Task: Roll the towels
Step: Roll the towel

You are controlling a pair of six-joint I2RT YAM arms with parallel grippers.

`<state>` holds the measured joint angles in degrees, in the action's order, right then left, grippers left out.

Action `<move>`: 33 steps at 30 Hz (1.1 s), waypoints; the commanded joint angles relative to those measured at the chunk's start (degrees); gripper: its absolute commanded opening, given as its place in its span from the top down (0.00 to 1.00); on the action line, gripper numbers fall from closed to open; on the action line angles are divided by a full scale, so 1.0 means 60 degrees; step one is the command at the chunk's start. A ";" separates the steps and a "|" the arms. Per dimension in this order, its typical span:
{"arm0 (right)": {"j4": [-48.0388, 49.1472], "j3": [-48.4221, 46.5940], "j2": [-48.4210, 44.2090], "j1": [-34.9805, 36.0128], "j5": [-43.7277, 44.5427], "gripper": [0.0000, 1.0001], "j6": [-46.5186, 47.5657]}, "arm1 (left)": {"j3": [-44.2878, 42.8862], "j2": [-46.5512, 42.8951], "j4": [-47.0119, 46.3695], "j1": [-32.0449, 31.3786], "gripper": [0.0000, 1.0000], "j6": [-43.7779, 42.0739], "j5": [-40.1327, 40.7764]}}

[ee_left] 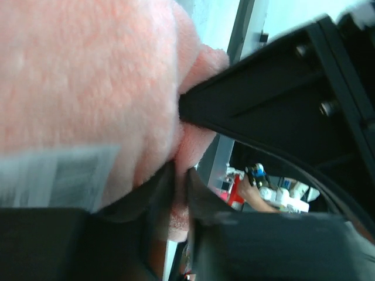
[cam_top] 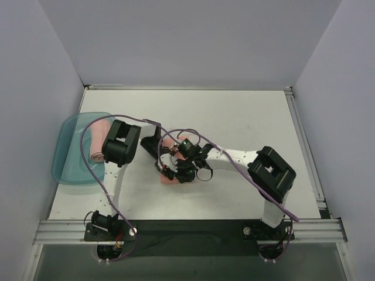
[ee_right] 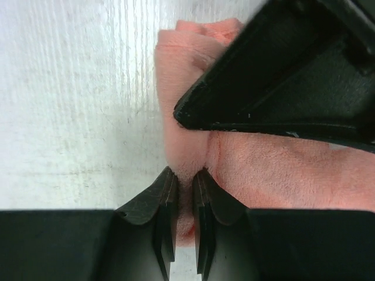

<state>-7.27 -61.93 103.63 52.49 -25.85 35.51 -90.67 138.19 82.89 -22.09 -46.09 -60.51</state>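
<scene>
Two towels can be counted, plus one tray and two grippers. One rolled towel is lying in the teal tray, which is parked right at the table's left edge. The loose towel is bunched mid-table (mostly hidden from above by the arms), well apart from every edge. The right gripper is pinched onto a fold of it, and the left gripper is clamped on it too, just beside. Plenty of bare table is seen at the far side and right.
</scene>
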 commanded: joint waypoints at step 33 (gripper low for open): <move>-0.6332 -0.4473 0.5211 -0.2888 -0.8011 1.00 -0.1992 | 0.7494 -1.1987 -0.8699 -0.1881 0.38 -0.0067 0.5173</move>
<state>-41.93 -86.78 132.81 36.05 -73.10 23.97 -47.16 68.16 39.16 -27.18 -41.47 -37.78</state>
